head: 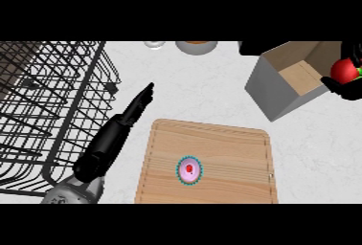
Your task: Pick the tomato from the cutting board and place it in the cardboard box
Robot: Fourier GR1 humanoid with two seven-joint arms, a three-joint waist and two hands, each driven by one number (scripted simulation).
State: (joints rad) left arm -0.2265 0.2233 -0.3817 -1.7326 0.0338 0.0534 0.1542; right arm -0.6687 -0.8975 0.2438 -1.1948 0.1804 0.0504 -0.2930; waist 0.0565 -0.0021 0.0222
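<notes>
Fingers (333, 83) of the right hand (351, 92) curl round the tomato (344, 71) above the cardboard box (272, 91) at the worktop's (212, 81) right edge; the left hand (133, 114) rests straight-fingered.

The red tomato (344, 70) is held above the open cardboard box (272, 90), well apart from the wooden cutting board (212, 139).

One tomato (344, 70), one cutting board (226, 143), one cardboard box (272, 91), one wire rack (50, 95), two robot hands (117, 129) (346, 89).
</notes>
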